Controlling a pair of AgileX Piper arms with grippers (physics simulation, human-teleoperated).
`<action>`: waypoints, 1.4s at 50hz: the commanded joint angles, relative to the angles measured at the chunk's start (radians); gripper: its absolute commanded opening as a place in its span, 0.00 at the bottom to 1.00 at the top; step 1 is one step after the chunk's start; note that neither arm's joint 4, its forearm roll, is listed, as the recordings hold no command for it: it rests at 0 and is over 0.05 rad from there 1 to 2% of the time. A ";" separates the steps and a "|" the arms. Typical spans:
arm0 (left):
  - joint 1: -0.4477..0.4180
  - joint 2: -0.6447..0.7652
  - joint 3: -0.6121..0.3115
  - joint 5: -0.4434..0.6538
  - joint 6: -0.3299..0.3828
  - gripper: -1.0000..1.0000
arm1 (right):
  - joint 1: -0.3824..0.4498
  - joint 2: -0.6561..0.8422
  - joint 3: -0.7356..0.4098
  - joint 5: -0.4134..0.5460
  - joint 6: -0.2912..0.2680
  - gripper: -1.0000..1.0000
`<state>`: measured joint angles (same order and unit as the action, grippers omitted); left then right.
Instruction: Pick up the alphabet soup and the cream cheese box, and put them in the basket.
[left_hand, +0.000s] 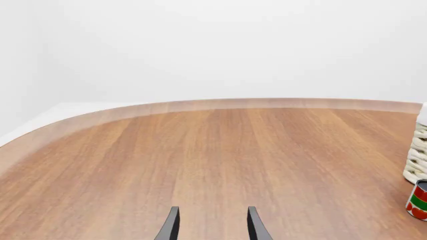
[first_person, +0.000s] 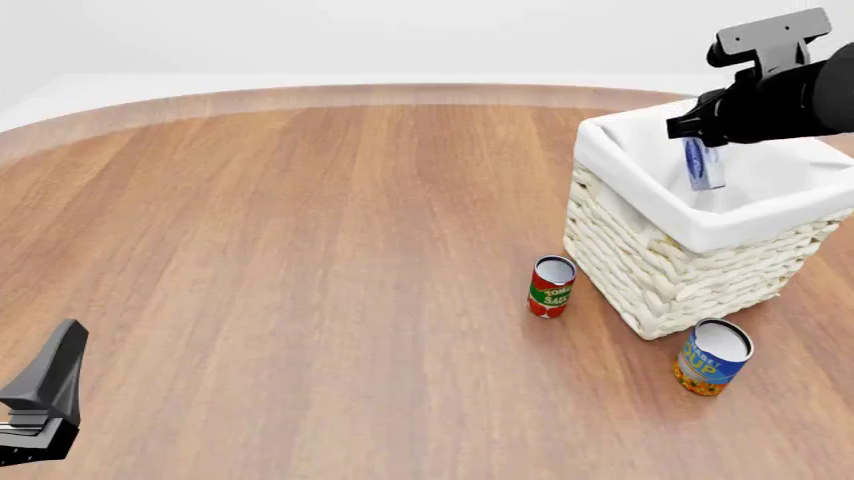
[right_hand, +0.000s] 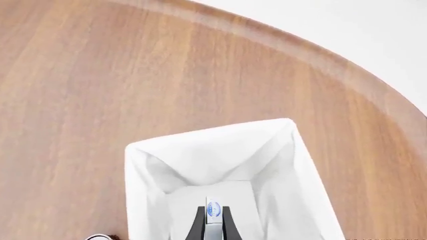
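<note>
I hold the right gripper (first_person: 703, 160) above the basket (first_person: 641, 270), fingers clamped on the cream cheese box (first_person: 703, 165), hanging edge-down over the white lining for release. Basket interior shows nothing else. The alphabet soup (first_person: 711, 357) stands on the tabletop (first_person: 294, 250) just near of the basket, a tomato sauce can (first_person: 550, 286) at its left. The left gripper (left_hand: 212, 226) idles near-left, fingers apart, holding nothing.

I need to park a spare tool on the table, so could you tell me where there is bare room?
The wide stretch of table between the left claw and the tomato can is bare. It is crowded on the right, where the tomato can and soup can stand close by the basket.
</note>
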<state>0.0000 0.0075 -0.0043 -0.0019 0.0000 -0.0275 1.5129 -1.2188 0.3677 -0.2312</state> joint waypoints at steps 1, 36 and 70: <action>0.000 0.000 0.000 0.000 0.000 1.00 | -0.024 0.028 0.008 -0.043 0.009 0.00; 0.000 0.000 0.000 0.000 0.000 1.00 | -0.038 0.030 0.006 -0.030 -0.002 1.00; 0.000 0.000 0.000 0.000 0.000 1.00 | 0.016 -0.184 0.039 0.132 0.000 1.00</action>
<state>0.0000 0.0075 -0.0043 -0.0019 0.0000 -0.0269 1.3890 -1.1994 0.4590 -0.2312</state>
